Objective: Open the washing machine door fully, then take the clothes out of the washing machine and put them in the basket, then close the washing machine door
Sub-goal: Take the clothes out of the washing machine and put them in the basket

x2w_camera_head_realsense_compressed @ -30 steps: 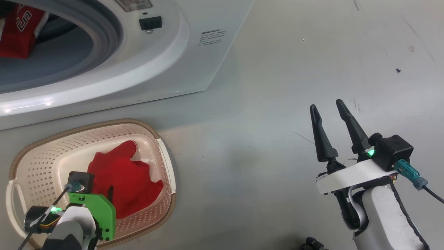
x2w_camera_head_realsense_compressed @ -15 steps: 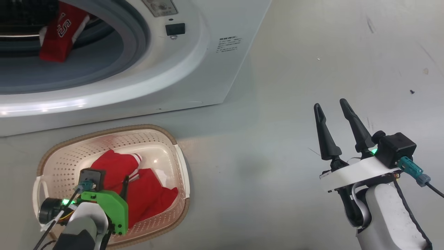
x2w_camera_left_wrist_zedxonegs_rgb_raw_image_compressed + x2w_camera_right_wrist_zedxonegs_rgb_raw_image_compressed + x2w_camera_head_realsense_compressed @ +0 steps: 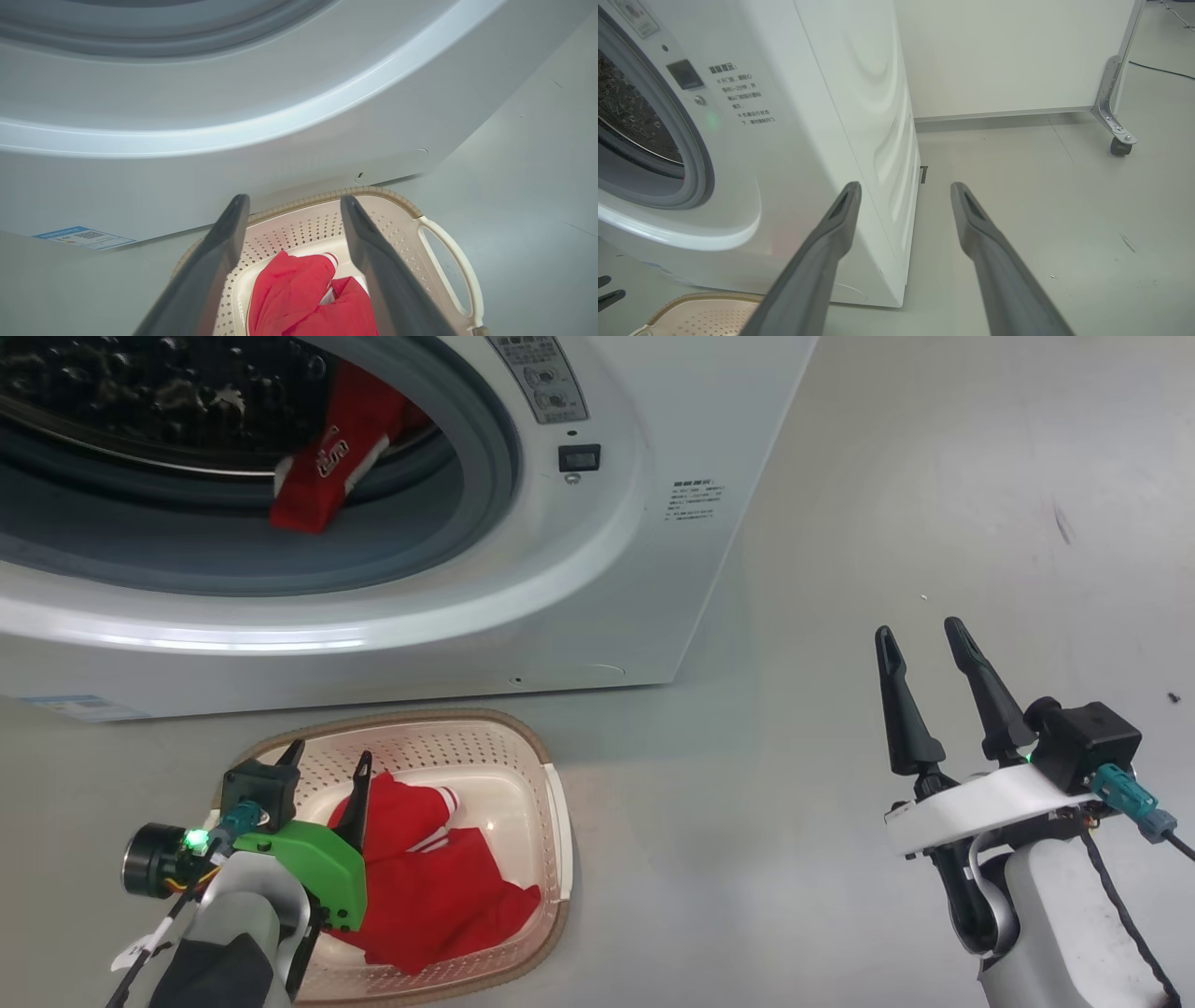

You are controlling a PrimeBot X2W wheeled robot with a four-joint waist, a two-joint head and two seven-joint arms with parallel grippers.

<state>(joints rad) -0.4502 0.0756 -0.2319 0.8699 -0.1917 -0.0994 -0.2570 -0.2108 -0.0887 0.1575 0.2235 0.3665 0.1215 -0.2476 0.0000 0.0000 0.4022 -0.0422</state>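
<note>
The white washing machine [image 3: 597,579] stands with its drum mouth uncovered; its door is out of view. One red garment with white trim [image 3: 327,467] hangs over the grey rubber ring at the drum's lip. Below, on the floor, the cream basket [image 3: 523,739] holds red clothes [image 3: 439,887]. My left gripper [image 3: 330,756] hovers open over the basket's left part with nothing between its fingers. In the left wrist view this gripper [image 3: 294,200] frames the basket [image 3: 373,190] and the red clothes [image 3: 299,294]. My right gripper [image 3: 918,631] is open and empty above bare floor to the right.
A blue label [image 3: 84,235] is stuck low on the washer's front. In the right wrist view, the open gripper [image 3: 903,186] points past the washer's side panel [image 3: 859,93] at a white partition on a caster [image 3: 1118,145]. Grey floor stretches to the right of the basket.
The head camera has shifted, so washer and basket sit further right in the picture. My left gripper opened, left the red garment in the basket and rose out of it. The right gripper stayed open.
</note>
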